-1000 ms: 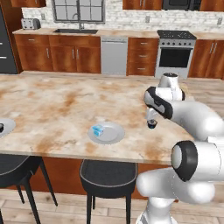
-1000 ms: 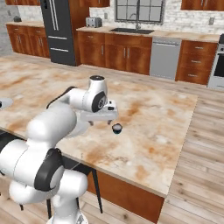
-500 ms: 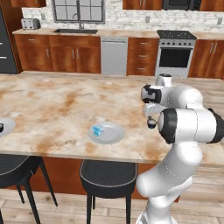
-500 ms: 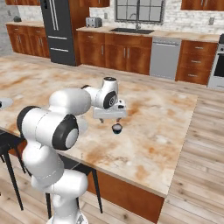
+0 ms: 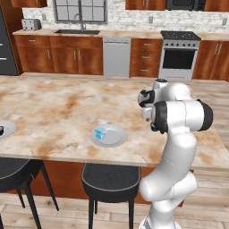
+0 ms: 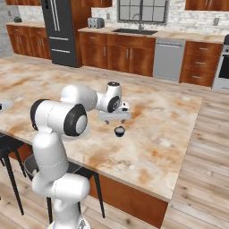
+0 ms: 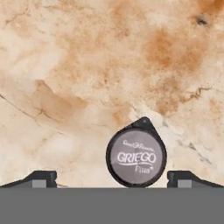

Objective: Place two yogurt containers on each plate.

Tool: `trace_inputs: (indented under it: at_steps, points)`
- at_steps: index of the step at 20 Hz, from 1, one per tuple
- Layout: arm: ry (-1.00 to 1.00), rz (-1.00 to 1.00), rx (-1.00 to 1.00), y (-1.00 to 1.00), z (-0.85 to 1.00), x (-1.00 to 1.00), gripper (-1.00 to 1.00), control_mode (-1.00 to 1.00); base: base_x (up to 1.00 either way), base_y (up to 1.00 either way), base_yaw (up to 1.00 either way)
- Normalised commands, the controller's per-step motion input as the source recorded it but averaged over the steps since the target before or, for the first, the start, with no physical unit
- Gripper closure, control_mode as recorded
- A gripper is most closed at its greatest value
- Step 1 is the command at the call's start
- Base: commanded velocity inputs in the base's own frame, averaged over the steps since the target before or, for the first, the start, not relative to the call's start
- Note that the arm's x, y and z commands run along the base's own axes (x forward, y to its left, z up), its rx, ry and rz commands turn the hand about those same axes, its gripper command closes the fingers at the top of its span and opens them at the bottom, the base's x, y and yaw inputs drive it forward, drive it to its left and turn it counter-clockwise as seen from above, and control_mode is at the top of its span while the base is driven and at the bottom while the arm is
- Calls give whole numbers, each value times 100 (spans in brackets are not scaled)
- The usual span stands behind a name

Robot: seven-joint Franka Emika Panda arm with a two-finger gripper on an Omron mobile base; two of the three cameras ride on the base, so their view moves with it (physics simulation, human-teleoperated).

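Note:
A dark yogurt container [image 6: 119, 131] stands on the marble counter right of the arm. My gripper [image 6: 115, 119] hangs just above it, open and empty. In the hand view its round lid [image 7: 136, 157] reads "Griego" and lies between my fingertips [image 7: 41, 178], a little right of centre. My gripper [image 7: 113, 180] touches nothing. A pale plate [image 5: 112, 136] near the counter's front edge carries a light blue boxy yogurt container [image 5: 99, 133]. A second plate [image 5: 5, 130] at the far left edge holds something dark, cut off by the frame.
The marble island counter [image 5: 53, 107] stretches wide to the left and back. Black stools [image 5: 107, 179] stand under its front edge. My own elbow [image 5: 179, 116] blocks the counter's right part in the left base view. Cabinets, sink and stove line the back wall.
My arm has raised its elbow and now stands more upright, and the gripper has come down closer over the dark yogurt container. The jaws stayed open. The containers and plates have not moved.

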Motion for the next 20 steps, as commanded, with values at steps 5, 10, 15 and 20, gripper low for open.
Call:
trace_inputs:
  at_steps: [5, 10, 15, 20]
  points:
    - [0, 0, 0, -26, -3, 0, -100, -100, 0, 0, 0]
    - [0, 0, 0, -16, -35, -4, -100, -100, 0, 0, 0]
    - [0, 0, 0, 0, -48, 0, -100, -100, 0, 0, 0]
    - [0, 0, 0, 0, -17, 9, -100, -100, 0, 0, 0]
